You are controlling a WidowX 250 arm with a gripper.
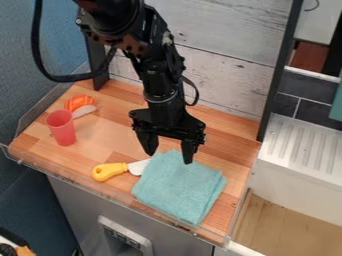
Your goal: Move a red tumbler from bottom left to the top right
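The gripper (169, 154) hangs over the middle of the wooden counter, its two fingers apart with nothing between them, above the upper edge of a folded teal cloth. A red tumbler (62, 129) stands upright on the left part of the counter, well to the left of the gripper.
The teal cloth (179, 186) lies at the front right of the wooden counter (110, 134). A yellow-handled knife (110, 171) has its blade tip against it. An orange and white sushi-like toy (81, 105) lies behind the tumbler. A transparent rim edges the counter; a white ridged surface (304, 145) is at right.
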